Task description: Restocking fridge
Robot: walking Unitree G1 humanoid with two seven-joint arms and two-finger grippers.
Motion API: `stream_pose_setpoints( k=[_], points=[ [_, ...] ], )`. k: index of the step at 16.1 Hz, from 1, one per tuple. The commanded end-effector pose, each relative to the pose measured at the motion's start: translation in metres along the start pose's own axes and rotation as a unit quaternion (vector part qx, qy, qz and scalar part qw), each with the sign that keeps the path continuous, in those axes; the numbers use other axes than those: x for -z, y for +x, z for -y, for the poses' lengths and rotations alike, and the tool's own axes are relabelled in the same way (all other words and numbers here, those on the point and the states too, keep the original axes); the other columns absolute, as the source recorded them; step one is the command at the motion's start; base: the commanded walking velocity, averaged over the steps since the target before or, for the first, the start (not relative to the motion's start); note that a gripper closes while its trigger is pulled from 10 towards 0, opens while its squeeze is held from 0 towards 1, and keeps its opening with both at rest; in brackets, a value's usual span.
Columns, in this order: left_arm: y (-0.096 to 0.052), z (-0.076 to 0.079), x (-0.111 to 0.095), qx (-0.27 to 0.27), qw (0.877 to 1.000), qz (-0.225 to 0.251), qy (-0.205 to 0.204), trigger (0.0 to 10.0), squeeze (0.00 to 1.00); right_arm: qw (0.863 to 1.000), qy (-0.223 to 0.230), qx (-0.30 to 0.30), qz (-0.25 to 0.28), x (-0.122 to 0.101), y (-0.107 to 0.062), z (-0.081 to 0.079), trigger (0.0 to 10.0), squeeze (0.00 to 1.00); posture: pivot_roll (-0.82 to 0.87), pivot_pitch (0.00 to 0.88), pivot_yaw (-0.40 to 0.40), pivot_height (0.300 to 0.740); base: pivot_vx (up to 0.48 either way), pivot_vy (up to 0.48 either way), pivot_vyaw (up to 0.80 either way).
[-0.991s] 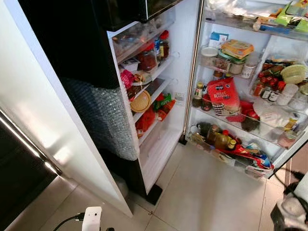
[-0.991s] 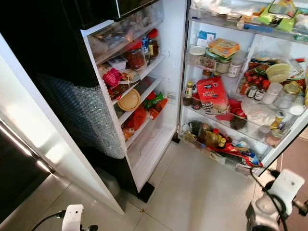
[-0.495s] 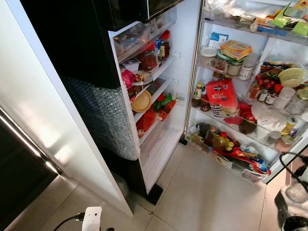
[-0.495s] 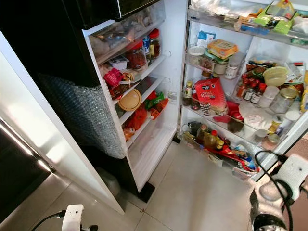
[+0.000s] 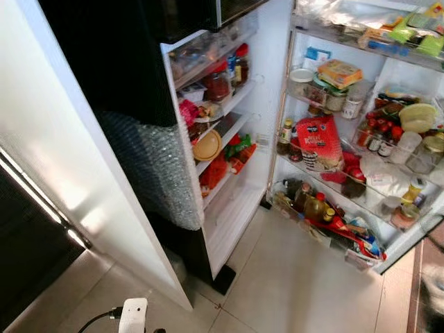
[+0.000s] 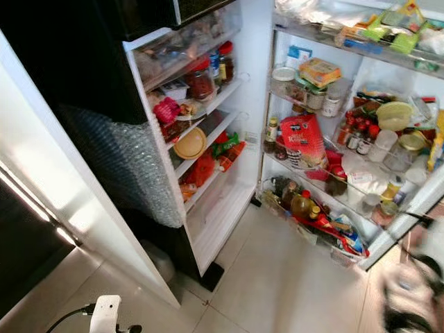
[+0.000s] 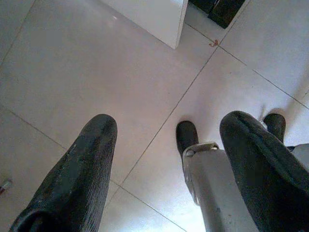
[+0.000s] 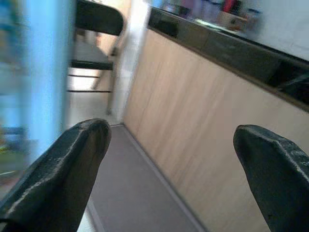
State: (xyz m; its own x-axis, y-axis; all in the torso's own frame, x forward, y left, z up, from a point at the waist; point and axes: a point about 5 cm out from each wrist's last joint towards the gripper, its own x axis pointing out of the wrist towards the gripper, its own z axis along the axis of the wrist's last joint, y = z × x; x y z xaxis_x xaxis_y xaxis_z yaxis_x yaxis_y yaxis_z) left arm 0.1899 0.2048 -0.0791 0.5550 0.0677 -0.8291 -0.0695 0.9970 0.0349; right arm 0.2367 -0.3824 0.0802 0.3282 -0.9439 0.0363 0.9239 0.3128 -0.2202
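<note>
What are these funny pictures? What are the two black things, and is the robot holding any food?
A walking robot took these. Two pictures come from cameras on its head, looking down at an open fridge packed with jars and bottles, plus a red bag on a door shelf. The other two come from cameras on its wrists. The black things are its fingers. The left fingers point at the floor, spread apart. The right fingers are spread too, facing a wooden cabinet. Both are holding nothing, so no food yet.

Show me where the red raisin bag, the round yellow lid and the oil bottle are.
Red raisin bag (image 5: pixel 320 141), left eye view, front face.
Round yellow lid (image 5: pixel 207 146), left eye view, centre.
Oil bottle (image 5: pixel 316 205), left eye view, body.
</note>
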Motion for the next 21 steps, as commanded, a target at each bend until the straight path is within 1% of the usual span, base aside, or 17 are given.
stream_pose_setpoints(
  k=[1,2,3,4,5,6,8,10,11,12,13,14,15,16,17,18,21],
  points=[
    [-0.001,-0.001,0.006,0.001,1.0,-0.014,0.002,10.0,0.0,1.0,0.0,0.013,-0.019,0.005,0.007,0.012,10.0,0.0,-0.08,0.0,0.022,0.74,0.0,0.0,0.0],
    [-0.001,0.0,0.006,0.002,1.0,-0.015,0.003,10.0,0.0,1.0,0.001,0.007,-0.022,0.004,0.012,0.019,10.0,0.0,-0.08,0.0,0.022,0.74,0.0,0.0,0.0],
    [-0.001,0.0,0.006,0.002,1.0,-0.015,0.003,10.0,0.0,0.999,0.004,-0.035,-0.04,0.005,0.018,0.02,10.0,0.0,-0.08,0.0,0.022,0.74,0.0,0.0,0.0],
    [-0.001,0.0,0.006,0.003,1.0,-0.015,0.003,10.0,0.0,0.995,0.006,-0.079,-0.057,0.005,0.02,0.016,10.0,0.0,-0.08,0.0,0.022,0.74,0.0,0.0,0.0],
    [-0.001,0.0,0.006,0.003,1.0,-0.015,0.003,10.0,0.0,0.993,0.008,-0.096,-0.064,0.005,0.021,0.014,10.0,0.0,-0.08,0.0,0.022,0.74,0.0,0.0,0.0],
    [0.0,0.001,0.006,0.003,1.0,-0.013,0.003,10.0,0.0,0.983,0.026,-0.166,-0.072,0.0,0.024,0.008,10.0,0.0,-0.08,0.0,0.015,0.74,0.0,0.0,0.0],
    [0.0,0.001,0.005,0.001,1.0,-0.01,-0.001,10.0,0.0,0.949,0.019,-0.31,-0.044,-0.014,0.026,-0.001,10.0,0.0,-0.09,0.0,0.011,0.74,0.0,0.0,0.0],
    [0.0,0.001,0.004,0.001,1.0,-0.009,-0.002,10.0,0.0,0.932,0.005,-0.361,-0.031,-0.018,0.027,0.0,10.0,0.0,-0.09,0.0,0.009,0.74,0.0,0.0,0.0],
    [0.0,0.001,0.004,0.0,1.0,-0.008,-0.004,10.0,0.0,0.93,0.006,-0.367,-0.02,-0.025,0.034,0.009,10.0,0.0,-0.09,0.0,0.007,0.74,0.0,0.0,0.0],
    [0.0,0.001,0.004,-0.001,1.0,-0.008,-0.005,10.0,0.0,0.935,-0.004,-0.354,-0.017,-0.026,0.038,0.015,10.0,0.0,-0.09,0.0,0.002,0.74,0.0,0.0,0.0],
    [0.0,0.001,0.003,-0.001,1.0,-0.007,-0.006,10.0,0.0,0.949,-0.011,-0.315,-0.02,-0.026,0.048,0.031,10.0,0.0,-0.1,0.0,0.003,0.74,0.0,0.0,0.0],
    [0.0,0.0,0.003,0.0,1.0,-0.008,-0.006,10.0,0.0,0.96,-0.004,-0.279,-0.023,-0.027,0.053,0.042,10.0,0.0,-0.1,0.0,0.005,0.74,0.0,0.0,0.0],
    [0.0,0.0,0.003,0.001,1.0,-0.008,-0.005,10.0,0.0,0.972,-0.008,-0.235,-0.02,-0.026,0.057,0.053,10.0,0.0,-0.11,0.0,0.009,0.74,0.0,0.0,0.0],
    [0.0,0.0,0.003,0.001,1.0,-0.009,-0.004,10.0,0.0,0.977,-0.011,-0.21,-0.019,-0.025,0.059,0.058,10.0,0.0,-0.1,0.0,0.01,0.74,0.0,0.0,0.0],
    [0.0,0.0,0.003,0.002,1.0,-0.009,-0.003,10.0,0.0,0.982,0.003,-0.19,-0.02,-0.022,0.059,0.061,10.0,0.0,-0.1,0.0,0.013,0.74,0.0,0.0,0.0],
    [0.0,0.0,0.003,0.002,1.0,-0.008,-0.003,10.0,0.0,0.982,0.008,-0.188,-0.019,-0.021,0.058,0.061,10.0,0.0,-0.1,0.0,0.014,0.74,0.0,0.0,0.0],
    [0.0,-0.001,0.002,0.001,1.0,-0.007,-0.001,10.0,0.0,0.979,0.015,-0.204,-0.007,-0.025,0.054,0.049,10.0,0.0,-0.1,0.0,0.019,0.74,0.0,0.0,0.0]
  ],
)
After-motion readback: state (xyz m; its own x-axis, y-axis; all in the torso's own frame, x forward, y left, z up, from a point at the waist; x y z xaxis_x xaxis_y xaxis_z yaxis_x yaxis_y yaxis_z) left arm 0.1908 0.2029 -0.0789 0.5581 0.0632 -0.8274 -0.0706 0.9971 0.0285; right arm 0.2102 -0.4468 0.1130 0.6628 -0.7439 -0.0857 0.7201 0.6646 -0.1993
